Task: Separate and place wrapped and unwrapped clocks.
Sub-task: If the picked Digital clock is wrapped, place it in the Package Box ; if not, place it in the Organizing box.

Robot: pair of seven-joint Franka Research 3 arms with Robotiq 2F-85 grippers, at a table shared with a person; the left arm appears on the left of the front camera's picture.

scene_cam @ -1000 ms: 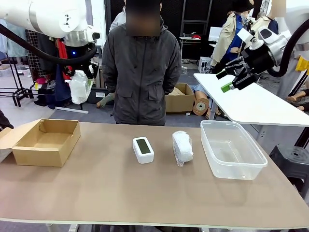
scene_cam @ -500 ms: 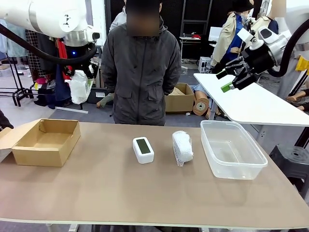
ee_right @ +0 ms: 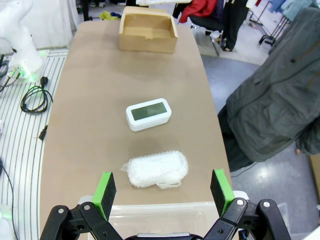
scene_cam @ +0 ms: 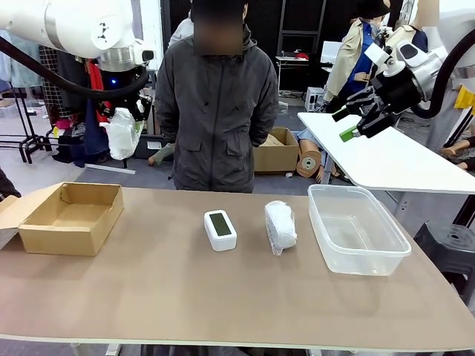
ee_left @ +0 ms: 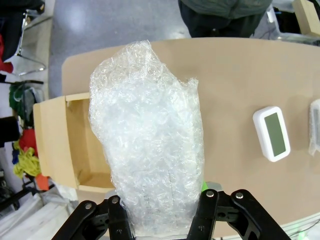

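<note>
High above the table's left end, my left gripper is shut on a bubble-wrapped clock; in the left wrist view that bundle stands between the fingers and hides their tips. A second wrapped clock lies on the table right of centre, also seen as a white bundle. The bare white clock with a grey-green screen lies left of it, screen up. My right gripper hangs open high at the right, above the table, green pads wide apart.
An open cardboard box sits at the table's left end. A clear plastic tub stands at the right. A person in a dark jacket stands at the far edge, hands behind the back. A white table stands beyond on the right.
</note>
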